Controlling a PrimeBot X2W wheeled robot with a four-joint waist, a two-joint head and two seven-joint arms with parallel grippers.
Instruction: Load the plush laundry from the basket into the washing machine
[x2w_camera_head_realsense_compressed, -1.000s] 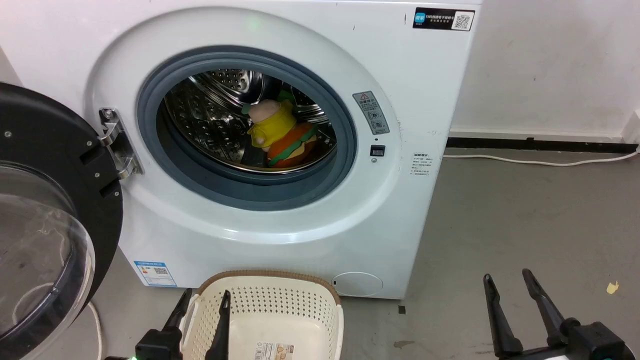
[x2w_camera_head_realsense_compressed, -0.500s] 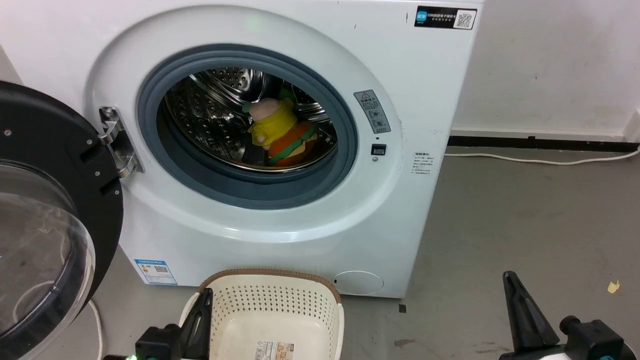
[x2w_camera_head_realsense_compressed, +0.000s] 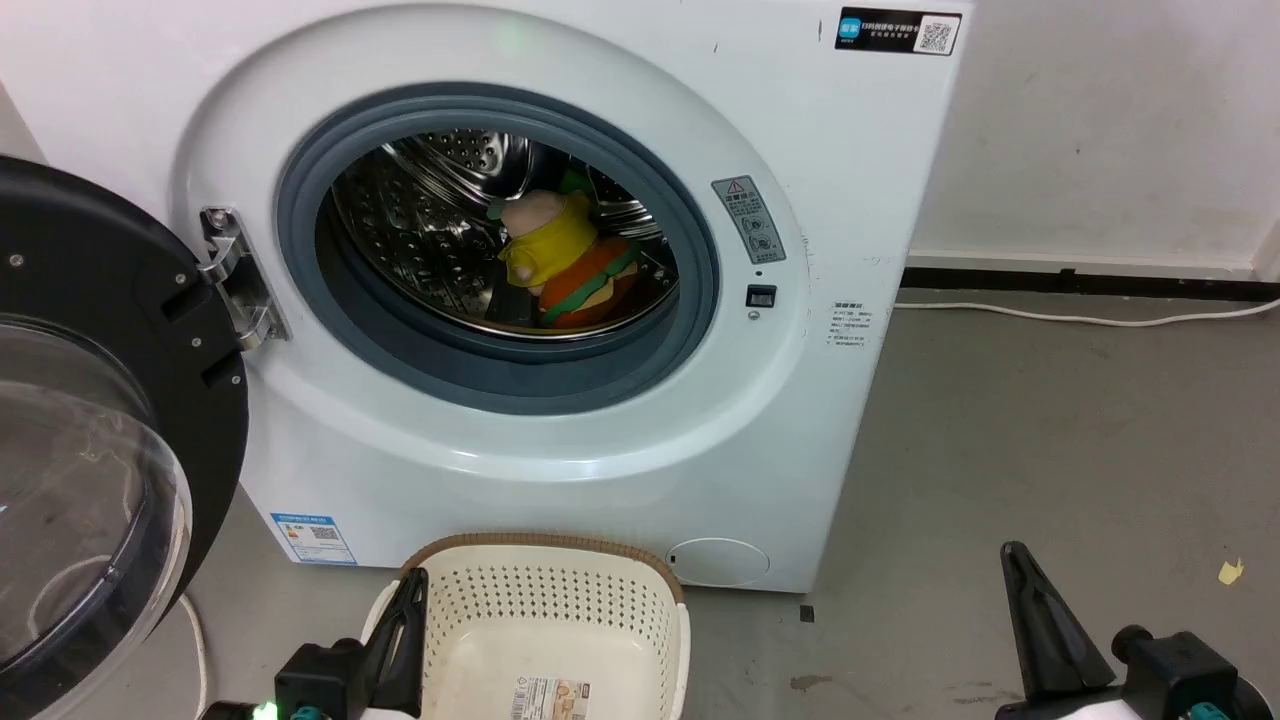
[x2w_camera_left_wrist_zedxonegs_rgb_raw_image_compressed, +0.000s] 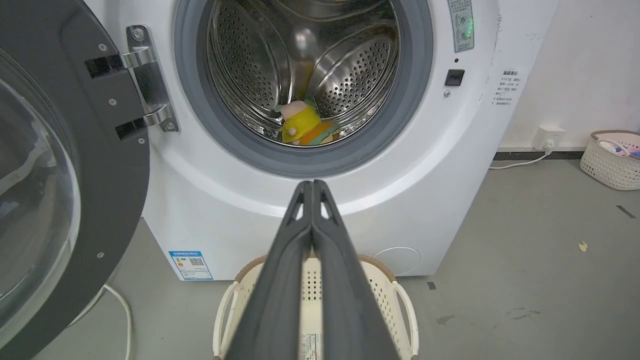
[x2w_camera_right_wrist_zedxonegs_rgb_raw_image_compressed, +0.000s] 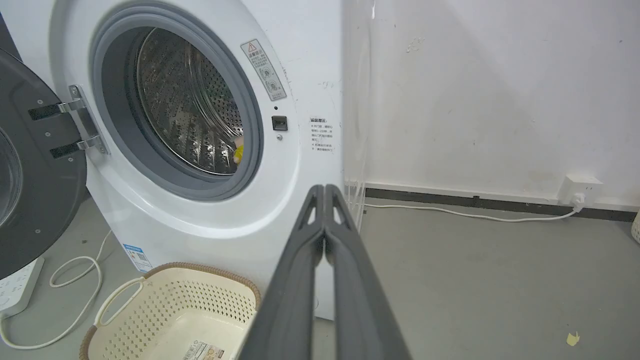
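The washing machine sits a shade differently in the head view than a second ago, but that is the camera shifting. The machine, its door, the cream basket and the plush toy lie as they did.

The real change is in the claws. Both had their fingers spread a second ago, and both now have them pressed together, holding nothing. The left claw is at 7 o'clock in the head view, its tips in front of the cream basket's near left rim. The right claw is at 5 o'clock over bare floor, well apart from that basket.

Counted, big to small:
- One white front-loading washing machine.
- One round door, black-rimmed with glass, swung open at 9 o'clock of the opening.
- One steel drum inside a grey gasket.
- Two baskets. The cream basket, brown-rimmed with a label sticker on its bottom, stands on the floor at 6 o'clock of the machine. A second basket stands by the wall at 3 o'clock in the left wrist view.
- Two claws.
- One plush toy, yellow, pink and orange, lying in the drum at about 4 o'clock of the opening.
- Two white cables: a wall cable at 3 o'clock and a floor cable below the door at 8 o'clock.
- One yellow scrap on the floor.
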